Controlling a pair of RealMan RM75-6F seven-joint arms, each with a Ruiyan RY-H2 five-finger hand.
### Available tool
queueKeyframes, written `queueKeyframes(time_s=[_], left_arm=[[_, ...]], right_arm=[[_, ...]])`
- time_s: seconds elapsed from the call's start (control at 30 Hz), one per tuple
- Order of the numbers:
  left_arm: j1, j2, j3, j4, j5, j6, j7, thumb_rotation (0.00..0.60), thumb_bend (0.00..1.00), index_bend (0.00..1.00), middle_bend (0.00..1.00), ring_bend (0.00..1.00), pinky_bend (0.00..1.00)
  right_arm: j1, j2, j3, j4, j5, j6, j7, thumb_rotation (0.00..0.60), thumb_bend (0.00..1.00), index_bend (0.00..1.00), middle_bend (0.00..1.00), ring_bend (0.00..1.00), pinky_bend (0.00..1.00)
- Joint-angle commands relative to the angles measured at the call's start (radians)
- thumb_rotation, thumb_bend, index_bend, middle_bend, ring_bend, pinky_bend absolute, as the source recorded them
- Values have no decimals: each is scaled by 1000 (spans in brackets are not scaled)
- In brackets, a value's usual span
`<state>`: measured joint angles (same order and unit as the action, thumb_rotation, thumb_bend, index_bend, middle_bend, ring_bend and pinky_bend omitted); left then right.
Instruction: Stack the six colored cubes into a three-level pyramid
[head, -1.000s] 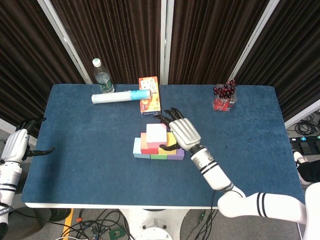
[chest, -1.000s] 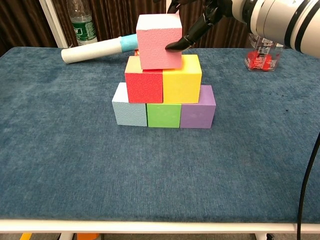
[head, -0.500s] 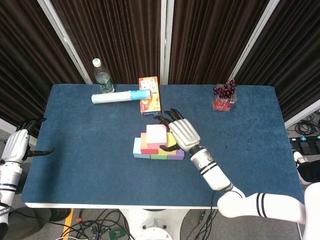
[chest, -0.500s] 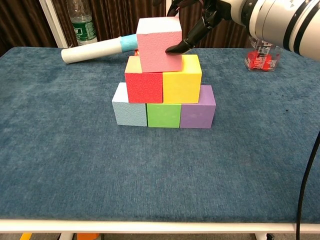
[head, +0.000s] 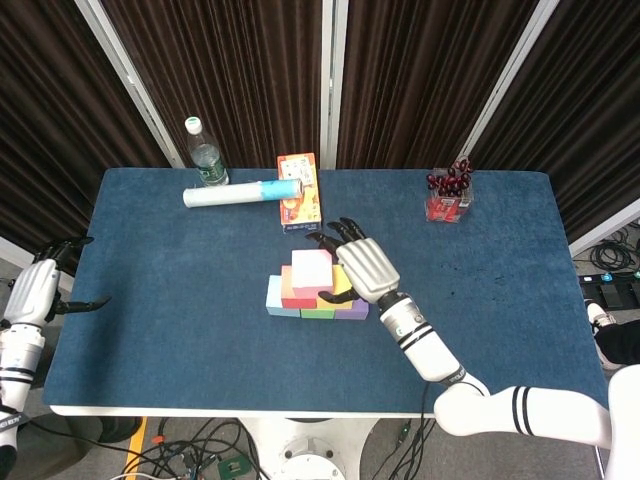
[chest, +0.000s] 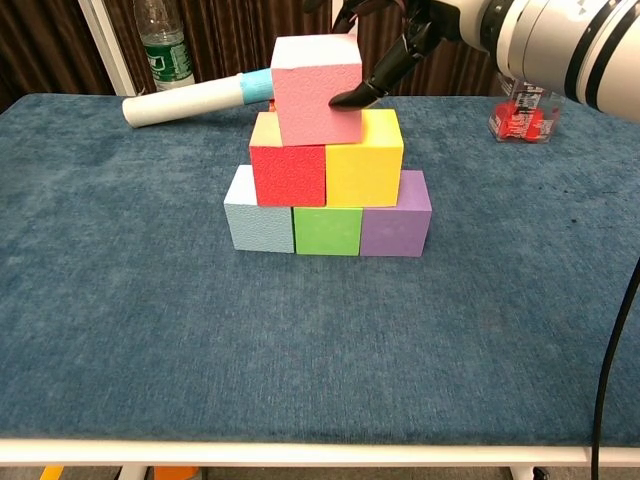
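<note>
Held in the right hand (chest: 395, 40) by its side faces, the pink foam cube (chest: 318, 89) looks light, slightly compressible and grippy, so a gentle side pinch should suffice.

Both views are bright and evenly lit, and the light seems to come from above. The blue desk (head: 180, 330) shows only soft, short shadows under the stacked cubes (chest: 328, 160). The dark curtains (head: 235, 70) stay almost black and show little detail. The white arm (chest: 565, 45) in the chest view is a little overexposed and slightly soft because it is near the lens. The cubes are sharp.
</note>
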<state>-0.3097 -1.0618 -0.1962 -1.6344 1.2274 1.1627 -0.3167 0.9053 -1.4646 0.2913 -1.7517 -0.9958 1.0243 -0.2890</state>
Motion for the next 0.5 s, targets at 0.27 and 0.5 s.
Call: queueKeyframes(time_s=[0.27, 0.5], left_arm=[[0, 1, -2, 9, -1, -4, -13, 600, 60, 188, 152, 75, 62], [-1, 0, -2, 14, 2, -4, -16, 600, 60, 189, 152, 75, 62]], right_arm=[[4, -1, -8, 3, 12, -12, -19, 600, 115, 145, 413, 83, 0], [2, 23, -14, -16, 11, -34, -12, 600, 35, 0, 88, 0, 0]])
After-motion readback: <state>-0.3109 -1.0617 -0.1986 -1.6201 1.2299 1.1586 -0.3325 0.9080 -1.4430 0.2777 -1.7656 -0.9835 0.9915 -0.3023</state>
